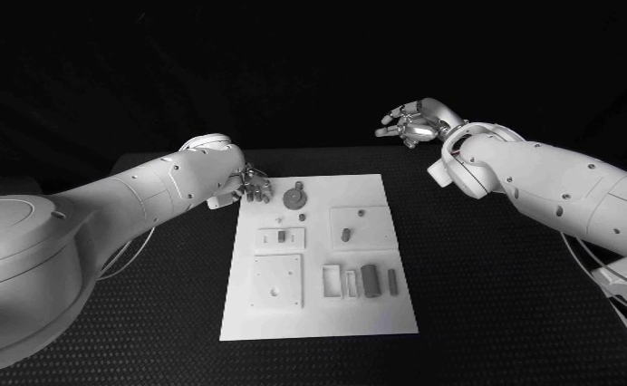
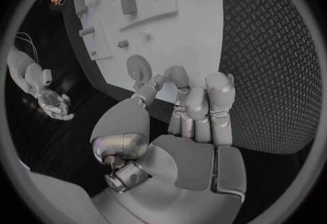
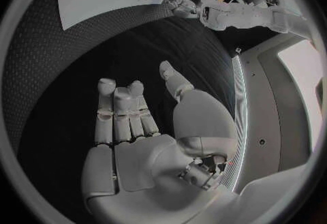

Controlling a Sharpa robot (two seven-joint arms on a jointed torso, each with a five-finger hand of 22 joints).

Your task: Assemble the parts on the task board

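On the task board (image 1: 392, 309) lie small grey parts (image 1: 372, 279).

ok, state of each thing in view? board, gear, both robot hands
task board: flat on the table, parts lying on it
gear: flat on the board's far left corner, untouched
left robot hand: closed, at the board's far left edge
right robot hand: open, raised beyond the board, holding nothing

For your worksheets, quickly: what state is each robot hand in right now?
Left hand: closed, holding nothing, at the task board's far left corner near the gear.
Right hand: open, holding nothing, raised beyond the board.
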